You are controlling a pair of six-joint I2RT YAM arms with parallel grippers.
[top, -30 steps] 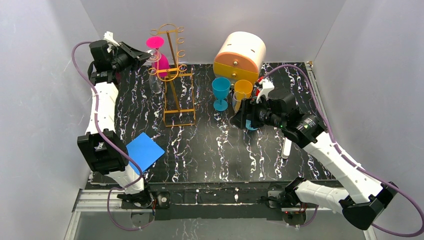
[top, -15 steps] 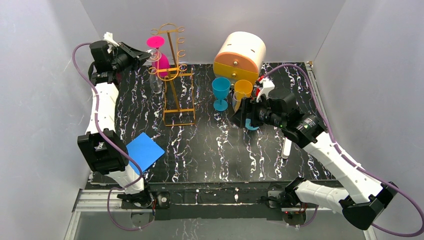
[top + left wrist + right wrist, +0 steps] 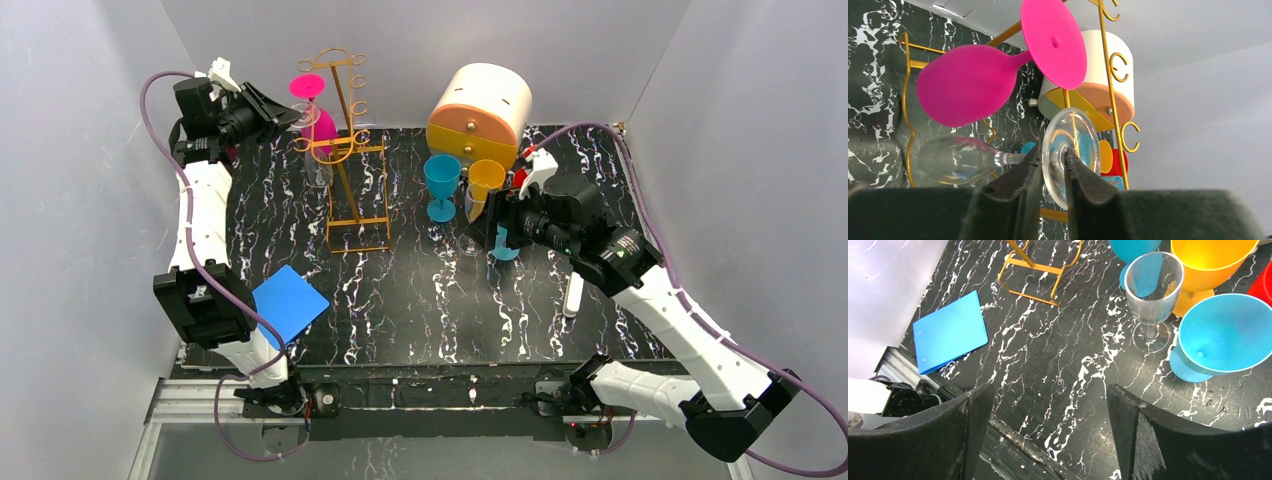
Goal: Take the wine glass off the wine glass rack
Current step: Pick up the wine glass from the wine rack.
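Note:
The gold wire wine glass rack (image 3: 346, 190) stands at the back left of the black marble table; its post and hooks show in the left wrist view (image 3: 1111, 95). A clear wine glass (image 3: 953, 160) hangs on it upside down, beside a pink one (image 3: 965, 82). My left gripper (image 3: 1053, 162) is high at the rack (image 3: 290, 118), its fingers pinching the clear glass's round foot, one on each face. My right gripper (image 3: 1048, 400) hovers open and empty over the table's right half (image 3: 490, 235).
A round cream-and-orange drawer box (image 3: 480, 105) sits at the back. In front of it stand blue (image 3: 441, 185), orange (image 3: 1210, 262) and clear (image 3: 1153, 290) glasses, plus another upright blue one (image 3: 1225, 332). A blue folder (image 3: 288, 303) lies front left, a white stick (image 3: 573, 295) to the right.
My left gripper has shifted slightly with the glass's foot, and the rack top and pink glass moved a little with it. The right arm rose slightly.

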